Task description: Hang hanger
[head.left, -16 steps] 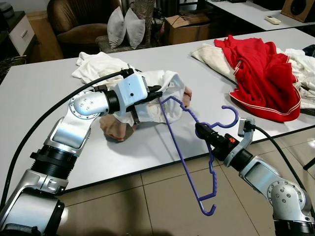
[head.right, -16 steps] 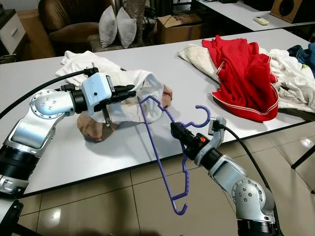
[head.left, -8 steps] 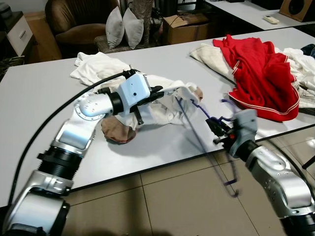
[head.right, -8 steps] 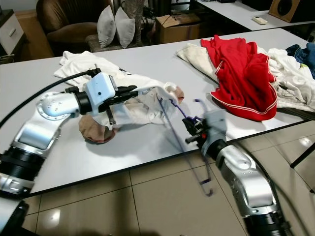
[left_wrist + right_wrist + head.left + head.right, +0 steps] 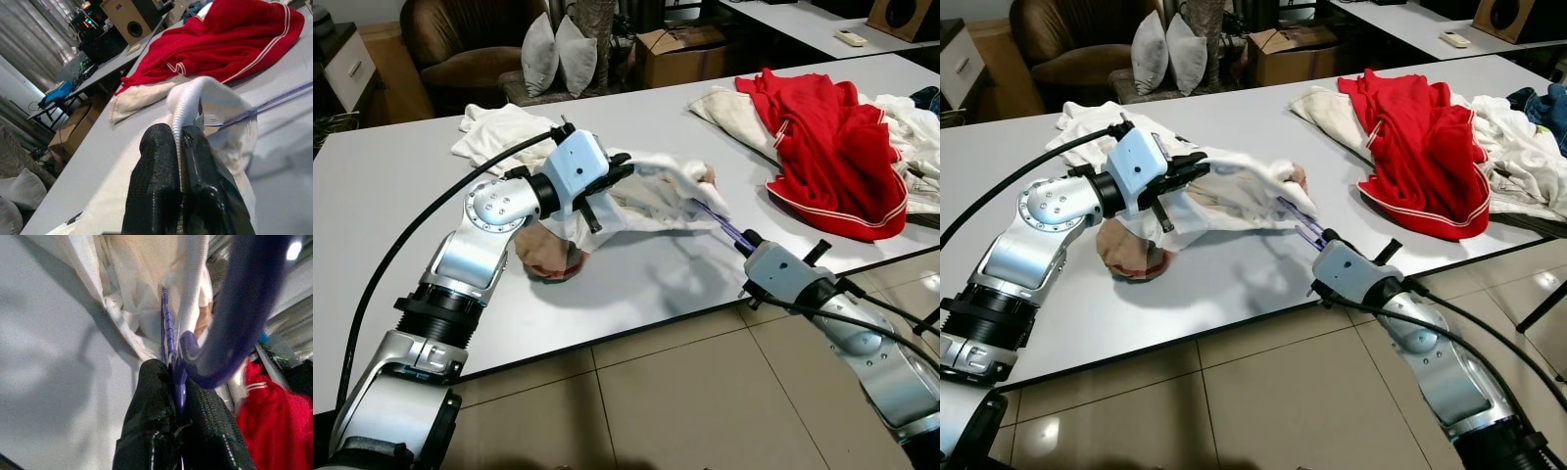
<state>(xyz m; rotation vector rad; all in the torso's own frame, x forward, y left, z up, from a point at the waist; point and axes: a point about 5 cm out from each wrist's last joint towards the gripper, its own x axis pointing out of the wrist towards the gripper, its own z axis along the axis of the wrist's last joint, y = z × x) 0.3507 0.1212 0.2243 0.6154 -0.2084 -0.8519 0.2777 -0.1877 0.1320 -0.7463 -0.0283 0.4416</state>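
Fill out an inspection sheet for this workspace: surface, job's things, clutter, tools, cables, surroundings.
Surface: grey table, bare near its front edge.
Job's things: purple hanger, one end pushed inside the white shirt, whose held edge is lifted off the table.
Clutter: red garment on cream cloth at the right; white cloth at the back; tan cloth under the left arm.
Tools: left tool shut on the white shirt's edge; right tool shut on the purple hanger near its hook.
Cables: black cable along the left arm; others trail from the right arm.
Surroundings: brown armchair, two pillows, cardboard box, tiled floor.
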